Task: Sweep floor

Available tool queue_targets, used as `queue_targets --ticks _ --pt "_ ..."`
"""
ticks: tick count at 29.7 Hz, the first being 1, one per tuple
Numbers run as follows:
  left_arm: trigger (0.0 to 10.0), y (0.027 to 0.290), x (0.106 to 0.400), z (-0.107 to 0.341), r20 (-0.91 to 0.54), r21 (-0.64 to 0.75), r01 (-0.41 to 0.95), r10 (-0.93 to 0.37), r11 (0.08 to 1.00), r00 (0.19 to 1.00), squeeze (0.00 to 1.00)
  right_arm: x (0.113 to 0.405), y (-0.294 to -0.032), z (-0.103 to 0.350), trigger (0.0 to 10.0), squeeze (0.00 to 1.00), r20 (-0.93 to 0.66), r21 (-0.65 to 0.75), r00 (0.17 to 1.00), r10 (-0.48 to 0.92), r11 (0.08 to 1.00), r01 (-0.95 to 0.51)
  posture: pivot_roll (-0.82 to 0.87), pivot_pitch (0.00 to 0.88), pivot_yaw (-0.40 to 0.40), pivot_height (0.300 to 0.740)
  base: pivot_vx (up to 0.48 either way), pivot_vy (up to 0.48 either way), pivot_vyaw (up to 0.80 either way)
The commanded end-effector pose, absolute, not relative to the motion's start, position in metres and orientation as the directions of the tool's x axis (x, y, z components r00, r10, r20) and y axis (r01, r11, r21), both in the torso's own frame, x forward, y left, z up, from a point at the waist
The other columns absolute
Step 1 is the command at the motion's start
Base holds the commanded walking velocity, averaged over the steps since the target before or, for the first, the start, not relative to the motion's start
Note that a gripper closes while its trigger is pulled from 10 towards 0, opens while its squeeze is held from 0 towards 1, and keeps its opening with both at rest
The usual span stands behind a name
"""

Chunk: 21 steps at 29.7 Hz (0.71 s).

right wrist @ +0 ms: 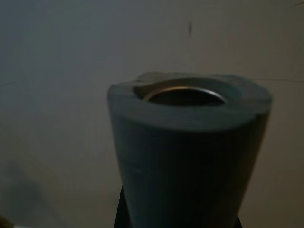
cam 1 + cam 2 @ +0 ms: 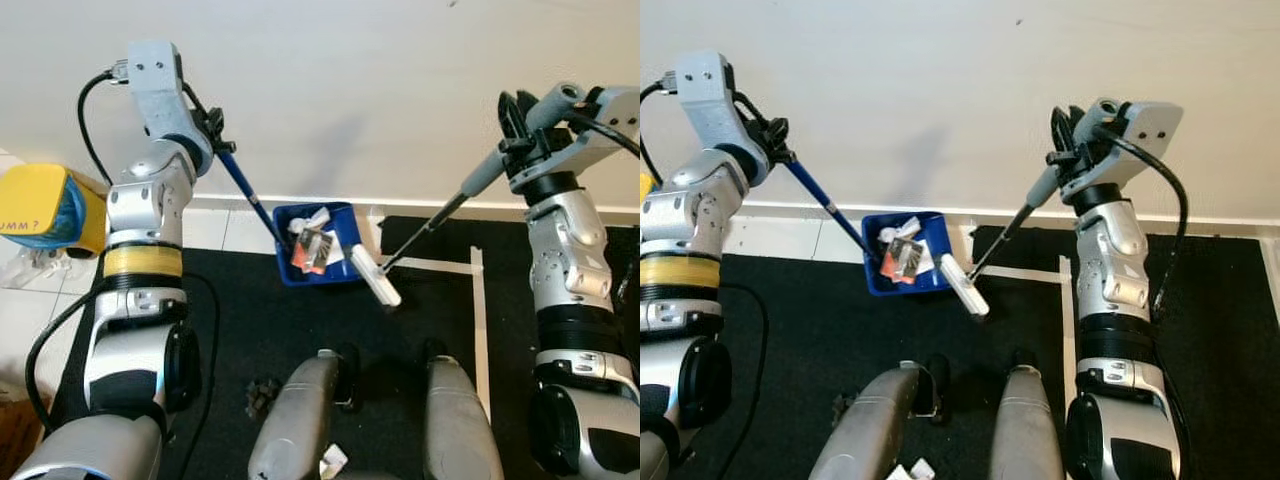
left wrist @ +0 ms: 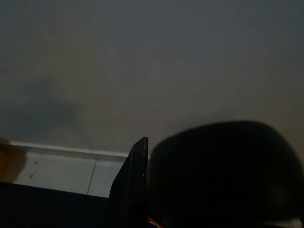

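Note:
A blue dustpan (image 2: 322, 268) stands on the black mat against the white baseboard, holding paper scraps and wrappers (image 2: 313, 247). Its long blue handle (image 2: 245, 194) slants up to my left gripper (image 2: 216, 132), which is shut on the handle's top end. My right gripper (image 2: 520, 135) is raised by the wall and shut on the grey grip (image 1: 190, 152) of a broom handle (image 2: 432, 226). That dark rod slopes down to a white brush head (image 2: 374, 278) resting at the dustpan's right edge.
White tape lines (image 2: 478, 300) mark a rectangle on the black mat (image 2: 250, 330). A yellow and blue object (image 2: 45, 208) sits on the tiled floor at the far left. My legs (image 2: 300, 420) stand at the bottom. The wall is close ahead.

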<state>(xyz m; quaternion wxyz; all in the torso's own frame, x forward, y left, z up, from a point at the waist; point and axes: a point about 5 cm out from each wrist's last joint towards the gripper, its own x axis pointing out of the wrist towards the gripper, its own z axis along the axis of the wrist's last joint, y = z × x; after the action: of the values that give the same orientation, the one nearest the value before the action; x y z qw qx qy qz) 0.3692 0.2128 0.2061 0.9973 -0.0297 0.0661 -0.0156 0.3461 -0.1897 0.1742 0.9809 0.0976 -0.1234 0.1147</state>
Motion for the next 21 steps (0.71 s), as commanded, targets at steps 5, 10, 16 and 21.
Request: queue_targets --ticks 5,10,16,21 --pt "10.0 0.215 0.36 0.22 -0.052 -0.087 0.029 -0.034 0.996 0.998 0.0 0.344 -0.184 0.154 10.0 0.0 0.191 0.163 0.962 0.195 0.96 -0.227 -0.01 0.054 0.096 0.74 0.0 0.0 0.0" --pt "10.0 0.213 0.354 0.214 -0.068 -0.081 0.016 -0.021 0.997 0.997 0.0 0.343 -0.182 0.146 10.0 0.0 0.17 0.175 0.971 0.171 0.964 -0.2 -0.01 0.049 0.099 0.74 0.0 0.0 0.0" --pt "10.0 0.21 0.353 0.208 -0.088 -0.08 0.005 -0.012 0.997 0.996 0.0 0.344 -0.178 0.142 10.0 0.0 0.159 0.179 0.974 0.159 0.966 -0.187 -0.01 0.034 0.097 0.74 0.0 0.0 0.0" --pt "10.0 0.211 0.352 0.204 -0.101 -0.084 -0.01 0.001 0.996 0.995 0.0 0.346 -0.175 0.142 10.0 0.0 0.16 0.189 0.977 0.144 0.967 -0.173 -0.01 0.031 0.097 0.74 0.0 0.0 0.0"
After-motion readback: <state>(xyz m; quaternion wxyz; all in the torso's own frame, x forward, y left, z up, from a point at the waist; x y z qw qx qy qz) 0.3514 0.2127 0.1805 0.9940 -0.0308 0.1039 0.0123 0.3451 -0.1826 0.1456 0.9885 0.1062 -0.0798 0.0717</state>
